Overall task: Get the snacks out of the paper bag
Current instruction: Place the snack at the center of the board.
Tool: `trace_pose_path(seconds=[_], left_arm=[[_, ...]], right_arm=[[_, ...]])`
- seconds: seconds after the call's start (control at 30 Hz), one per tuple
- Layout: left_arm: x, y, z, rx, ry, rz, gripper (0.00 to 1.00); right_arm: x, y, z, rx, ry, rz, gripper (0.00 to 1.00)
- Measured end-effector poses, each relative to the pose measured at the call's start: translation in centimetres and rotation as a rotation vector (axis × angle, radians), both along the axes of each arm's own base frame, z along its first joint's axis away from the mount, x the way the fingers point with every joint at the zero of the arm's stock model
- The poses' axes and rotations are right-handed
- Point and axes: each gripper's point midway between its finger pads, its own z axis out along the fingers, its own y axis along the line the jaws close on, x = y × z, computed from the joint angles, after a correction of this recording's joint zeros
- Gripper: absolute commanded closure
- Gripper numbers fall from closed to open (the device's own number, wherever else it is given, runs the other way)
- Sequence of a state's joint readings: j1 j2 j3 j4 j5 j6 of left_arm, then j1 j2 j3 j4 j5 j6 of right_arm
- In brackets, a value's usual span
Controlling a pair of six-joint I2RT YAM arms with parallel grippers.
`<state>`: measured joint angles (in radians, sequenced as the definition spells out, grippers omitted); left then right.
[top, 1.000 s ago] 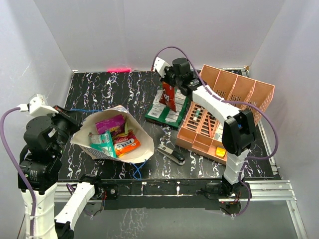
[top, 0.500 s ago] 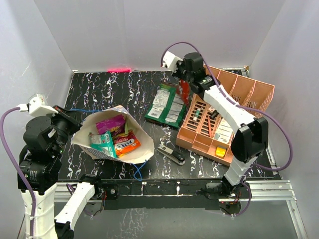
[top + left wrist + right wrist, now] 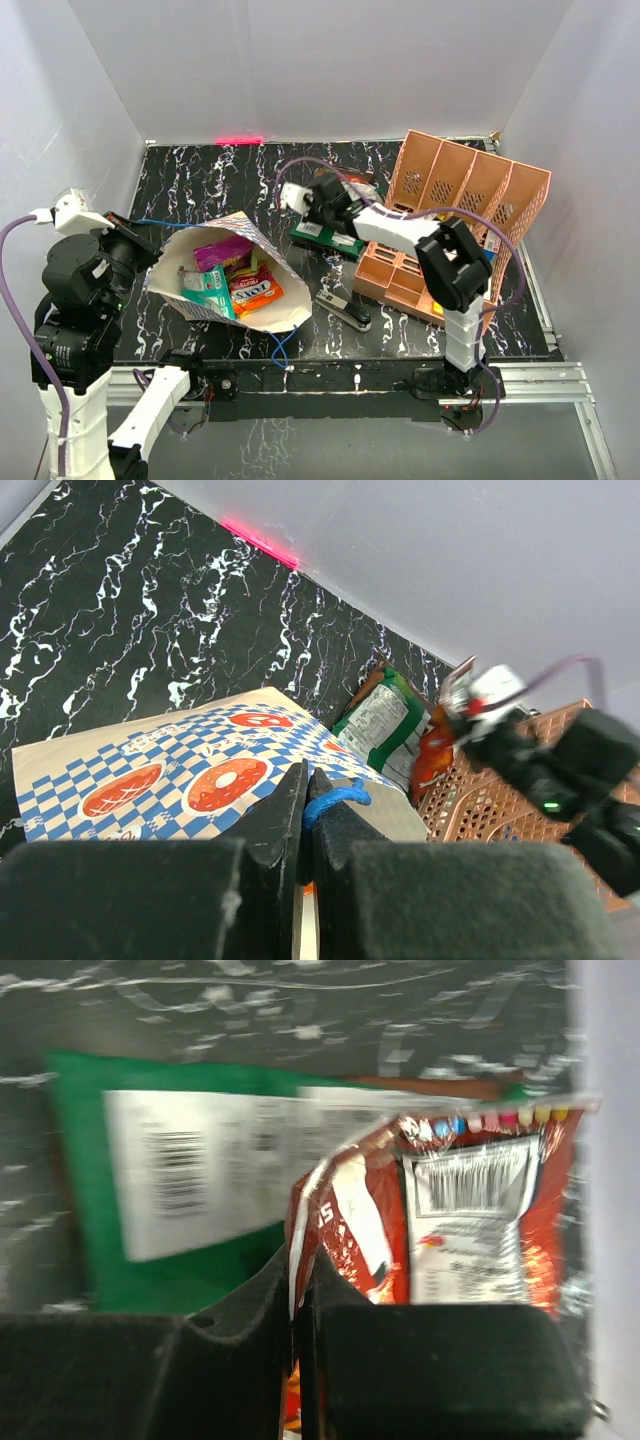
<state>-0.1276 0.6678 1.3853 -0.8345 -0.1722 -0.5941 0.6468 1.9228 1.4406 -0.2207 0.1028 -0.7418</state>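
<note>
The left hand (image 3: 305, 778) was pinched shut on the thin blue string handle (image 3: 338, 796) of the paper bag (image 3: 170, 780). The bag lay slumped on the table (image 3: 200, 180) at the left, its mouth gaping so the contents showed from above. Inside were a purple packet (image 3: 220, 250), a teal-green packet (image 3: 207, 285) and an orange packet (image 3: 255, 290), crowded against one another.

The right hand (image 3: 297, 1270) was clamped on the crinkled edge of a red packet (image 3: 470, 1220), well clear of the bag and near the salmon-pink organiser (image 3: 470, 180). In the wrist view the red packet overlapped a green packet (image 3: 130, 1260) that lay flat on the table. Whether the two touched could not be told.

By the look of it, the step in hand was setting down a removed snack next to one already out. The next move called for lowering the red packet onto the table, letting go, and swinging back to the bag's mouth for the purple packet on top. The left hand's pull on the handle would need to hold the mouth open, and the black stapler (image 3: 345, 312) lay close to the return path
</note>
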Motion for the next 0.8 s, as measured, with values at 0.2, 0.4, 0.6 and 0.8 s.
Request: trace_pose_path(seconds=[0.2,0.4,0.6,0.8], left_arm=[[-0.1,0.0,0.3,0.007,-0.003,-0.002,1.0],[0.0,0.0,0.2,0.012,-0.002,-0.004,1.0],[-0.3,0.0,0.5,0.027,-0.032,-0.016,1.0],[-0.7,-0.6,0.4,0.033,-0.071,-0.056,1.0]], right_arm=[[-4.0,3.1,-6.8,0.046,0.191,0.06,0.93],[-3.5,4.0,-6.2,0.17,0.213,0.032,0.92],[-3.1,4.2,-5.8,0.29,0.269,-0.013,0.92],[-3.2,4.4,-5.5,0.481,0.42,-0.055,0.9]])
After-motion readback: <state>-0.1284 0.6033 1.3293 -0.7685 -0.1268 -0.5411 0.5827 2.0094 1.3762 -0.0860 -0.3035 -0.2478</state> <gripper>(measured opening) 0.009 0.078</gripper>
